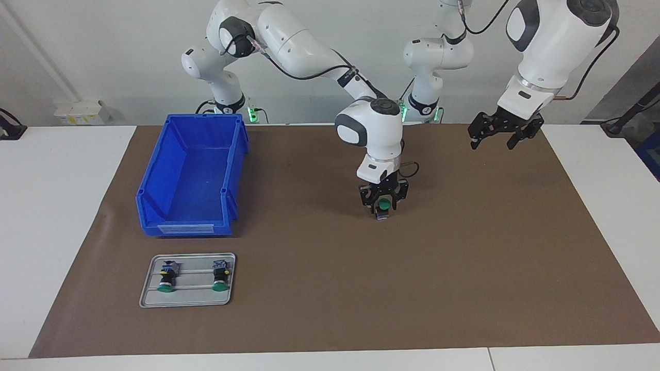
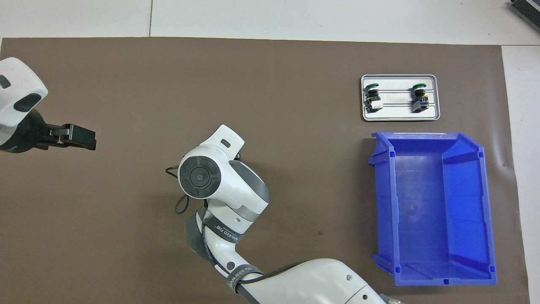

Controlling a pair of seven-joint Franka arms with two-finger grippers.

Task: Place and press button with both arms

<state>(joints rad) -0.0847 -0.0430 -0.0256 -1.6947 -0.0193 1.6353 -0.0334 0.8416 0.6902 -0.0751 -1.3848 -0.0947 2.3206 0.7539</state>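
Standing upright on the brown mat near the middle of the surface, the small green-capped push-button with its dark boxy body [image 1: 382, 208] sits between the fingers of the right pincer [image 1: 383, 205], which are still closing around it. Placing seems the step in hand. Next, the right pincer must finish closing on the button and lift it, while the waiting left pincer [image 1: 498, 135], spread wide over the mat's left-arm end, stays where it is.

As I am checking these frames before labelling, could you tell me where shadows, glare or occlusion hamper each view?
Facing view: the light is even and the shadows soft. The button shows plainly at the right gripper, and the open left gripper is unobstructed. Overhead view: the right arm's wrist hides the button and that gripper. The metal tray looks bright, but its contents stay readable.
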